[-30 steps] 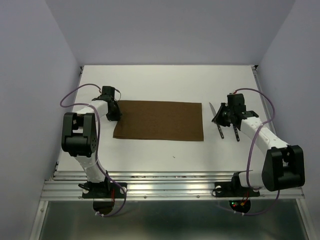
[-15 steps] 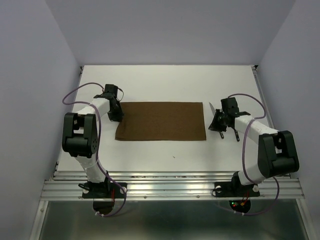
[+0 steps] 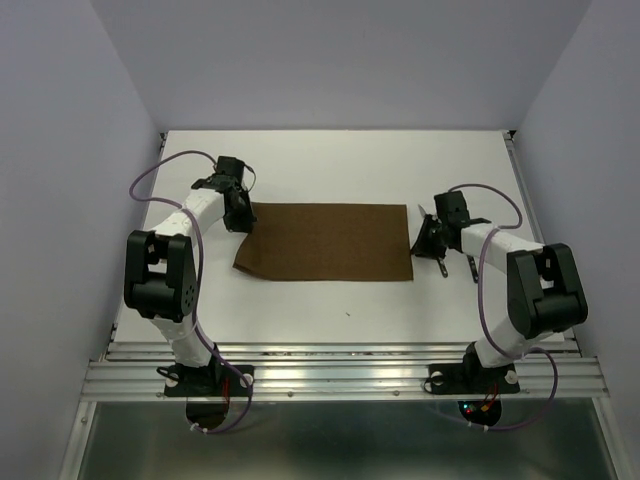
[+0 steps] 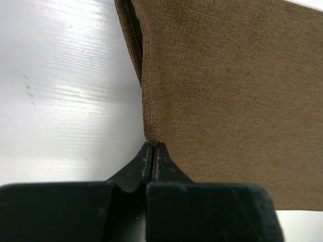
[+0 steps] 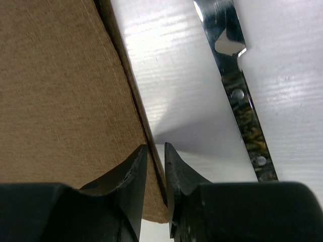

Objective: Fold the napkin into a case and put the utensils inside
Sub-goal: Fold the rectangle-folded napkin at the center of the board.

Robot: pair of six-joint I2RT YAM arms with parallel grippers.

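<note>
The dark brown napkin point(image 3: 325, 243) lies as a flat folded rectangle mid-table. My left gripper point(image 3: 243, 218) is shut on its left edge near the far corner; the left wrist view shows the cloth point(image 4: 227, 101) pinched into a ridge at the closed tips point(image 4: 152, 145). My right gripper point(image 3: 422, 245) sits at the napkin's right edge. Its jaws stand slightly apart point(image 5: 155, 147), astride the layered cloth edge point(image 5: 60, 91) without pressing on it. The knife point(image 5: 237, 96) lies just right of that gripper, blade pointing away point(image 3: 423, 211). A fork handle point(image 3: 472, 268) shows beside the right arm.
White table point(image 3: 330, 160) with a metal rail point(image 3: 340, 365) along the near edge and grey walls on three sides. The knife and fork lie close under the right arm's wrist.
The left gripper has closed on the napkin's left edge and drawn it slightly back and right. The right arm has swung left to the napkin's right edge, its jaws parting a little.
</note>
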